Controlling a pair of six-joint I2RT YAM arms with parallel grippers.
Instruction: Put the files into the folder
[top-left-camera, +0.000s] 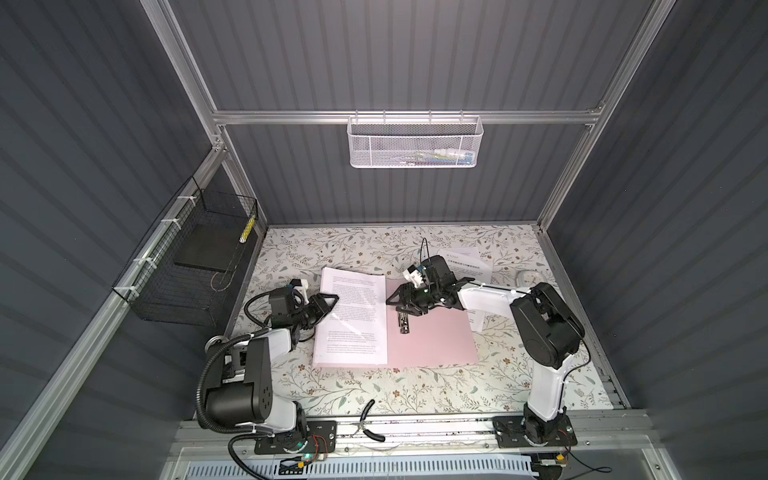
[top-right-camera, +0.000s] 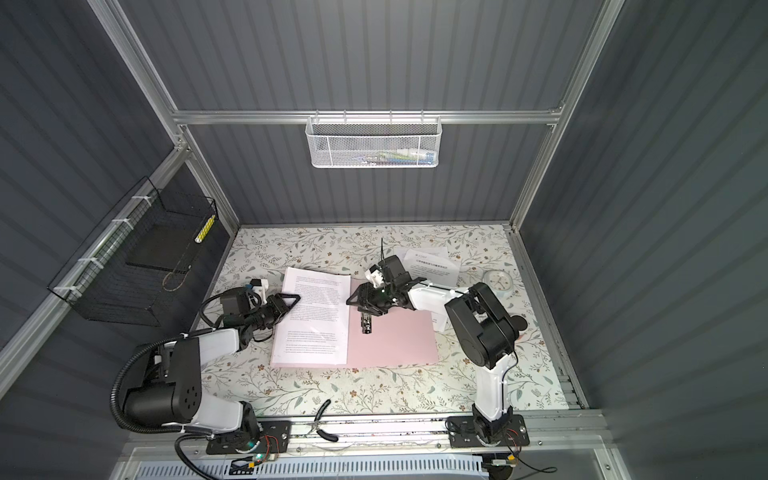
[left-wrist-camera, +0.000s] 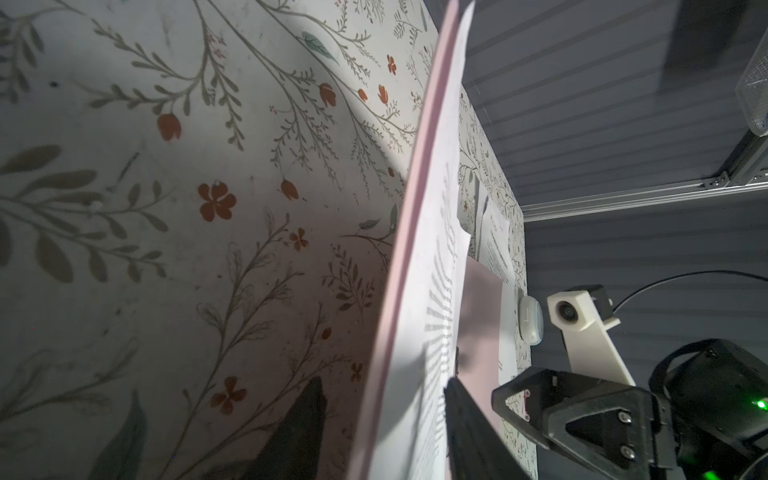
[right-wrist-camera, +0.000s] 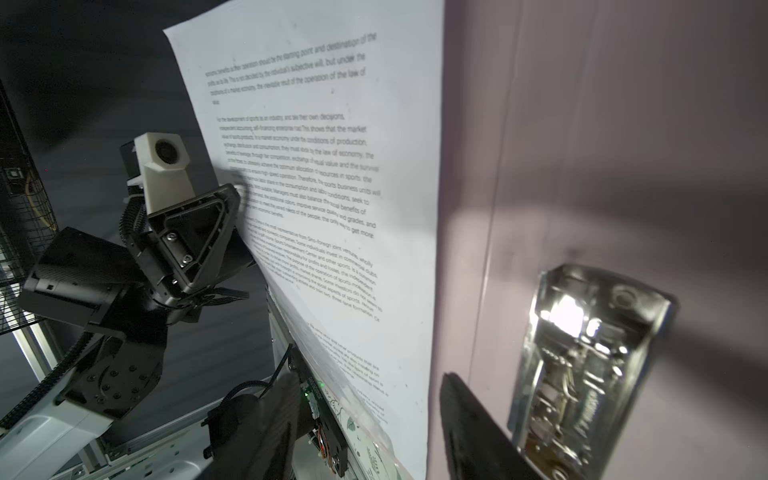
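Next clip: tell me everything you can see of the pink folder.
The folder is thin, pale pink, lying open on the floral table. White printed sheets cover its left half; a silver metal clip sits by the spine on the bare right half. The left gripper, jaws open, straddles its left edge.
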